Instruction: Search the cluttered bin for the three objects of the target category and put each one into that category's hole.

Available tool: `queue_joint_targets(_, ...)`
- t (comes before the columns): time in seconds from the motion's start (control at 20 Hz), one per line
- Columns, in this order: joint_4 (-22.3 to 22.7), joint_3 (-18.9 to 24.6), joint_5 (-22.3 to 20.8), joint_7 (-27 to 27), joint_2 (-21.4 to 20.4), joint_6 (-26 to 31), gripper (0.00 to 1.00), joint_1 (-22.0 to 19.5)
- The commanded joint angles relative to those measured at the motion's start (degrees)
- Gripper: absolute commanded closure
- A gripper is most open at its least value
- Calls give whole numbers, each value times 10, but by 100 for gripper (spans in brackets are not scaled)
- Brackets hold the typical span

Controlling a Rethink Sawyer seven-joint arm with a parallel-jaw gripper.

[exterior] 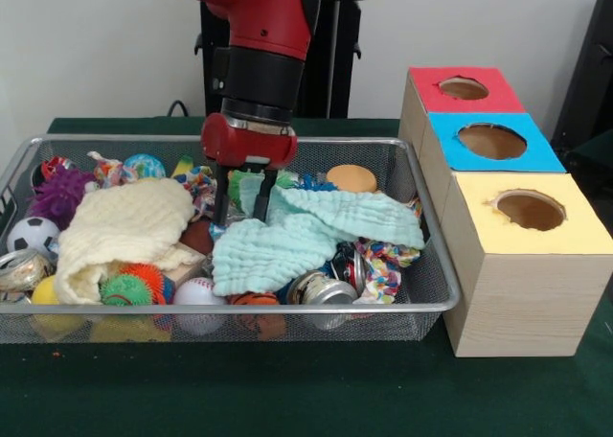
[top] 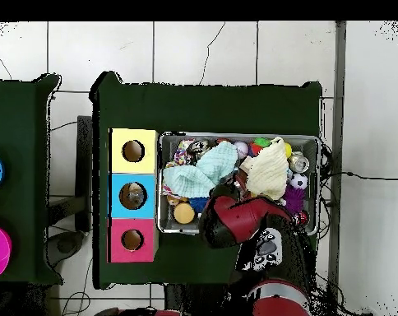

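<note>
The silver wire mesh bin [exterior: 287, 310] is full of mixed items; it also shows in the overhead view [top: 163, 185]. My gripper [exterior: 245, 195] reaches down into the bin's back middle. It is open, with a raised corner of the mint-green cloth [exterior: 316, 231] between its fingers. A cream cloth [exterior: 120, 231] lies to the left. Three boxes stand right of the bin, with holes in a red top [exterior: 431, 92], a blue top [exterior: 450, 154] and a yellow top [exterior: 575, 231]. In the overhead view the arm [top: 235, 218] hides the gripper.
The bin holds a soccer ball [exterior: 34, 234], a purple spiky toy [exterior: 59, 190], a baseball [exterior: 199, 291], an orange-green spiky ball [exterior: 134, 286], metal cans [exterior: 321, 288], a tan disc [exterior: 351, 178] and a colourful rope toy [exterior: 383, 264]. Dark green cloth [exterior: 287, 389] covers the table.
</note>
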Motion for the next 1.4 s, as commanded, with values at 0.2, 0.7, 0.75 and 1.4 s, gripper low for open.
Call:
queue_joint_targets(0.2,-74,27,-36,25,54,0,0,-37)
queue_joint_targets(0.7,-90,21,-57,16,77,-15,0,-54)
queue_joint_targets(0.75,-92,21,-58,16,81,-17,0,-56)
queue_joint_targets(1.4,-124,-35,-27,32,124,-61,100,-32)
